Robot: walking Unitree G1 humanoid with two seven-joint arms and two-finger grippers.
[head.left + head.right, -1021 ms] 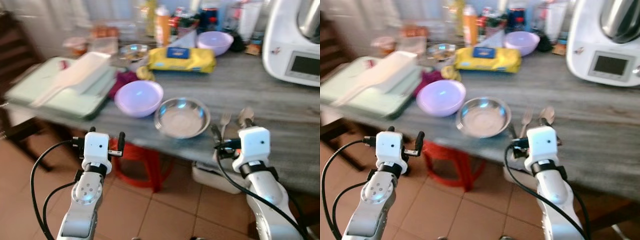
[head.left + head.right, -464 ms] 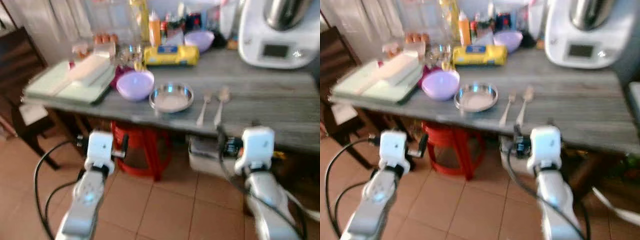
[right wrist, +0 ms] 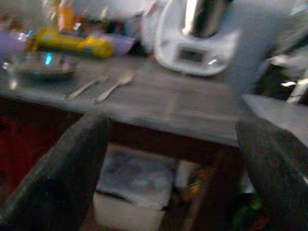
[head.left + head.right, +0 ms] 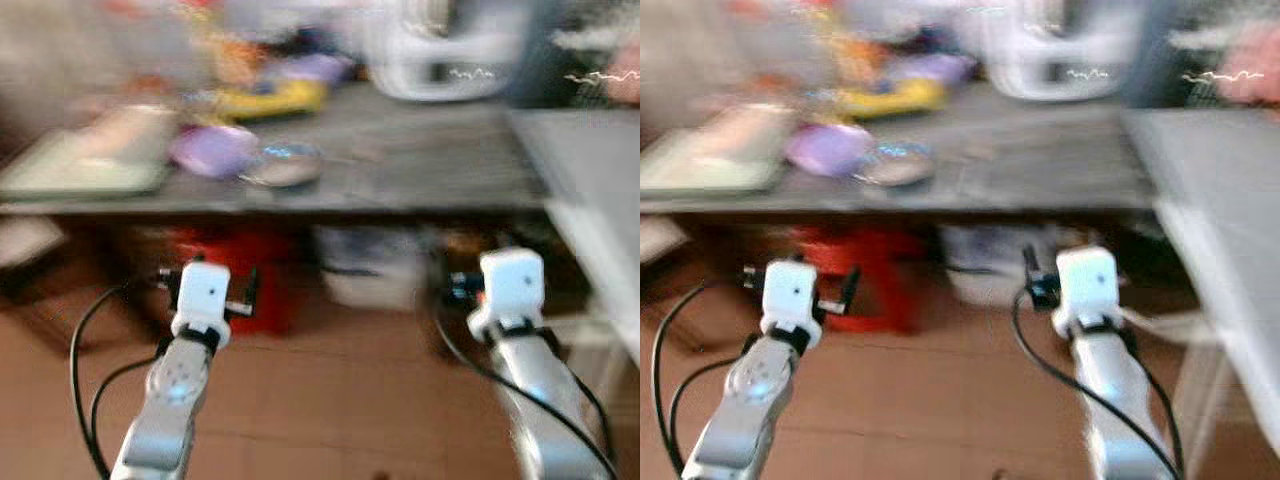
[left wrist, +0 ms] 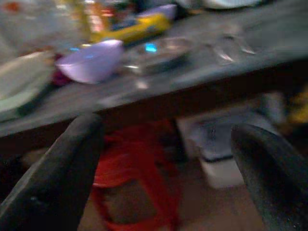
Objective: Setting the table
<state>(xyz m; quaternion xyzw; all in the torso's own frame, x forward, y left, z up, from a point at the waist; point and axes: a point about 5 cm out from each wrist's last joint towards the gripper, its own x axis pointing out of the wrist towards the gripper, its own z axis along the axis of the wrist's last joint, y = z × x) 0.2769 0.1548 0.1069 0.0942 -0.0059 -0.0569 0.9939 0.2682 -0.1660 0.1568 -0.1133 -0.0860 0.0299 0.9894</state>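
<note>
the robot stands back from the long grey table [image 4: 420,165], and the head views are smeared with motion, so fine detail is hard to read. the left gripper [image 5: 163,159] is held low in front of the table edge with its two black fingers [image 5: 53,168] spread wide and nothing between them; the right gripper [image 3: 173,159] is likewise wide open and empty, also short of the table. the things to set out lie on the tabletop: a round shiny steel dish [image 5: 161,52] just beside a lilac plastic bowl [image 5: 91,61], and further along the table a steel fork [image 3: 84,87] and a steel spoon [image 3: 113,87], near each other and apart from the dish. in the right wrist view the fork and spoon lie roughly parallel, long axes running from the front edge toward the back of the table, the spoon's bowl end at the far end and both handles toward the robot. behind them stand a white kitchen appliance [image 3: 197,33] and a yellow packet [image 3: 72,43]; a red stool [image 5: 130,168] sits under the table. the step appears to be repositioning alongside the table, and it would go best by settling the body and letting the view steady before reaching, then coming at a utensil across its handle with the jaws square to the long axis.
</note>
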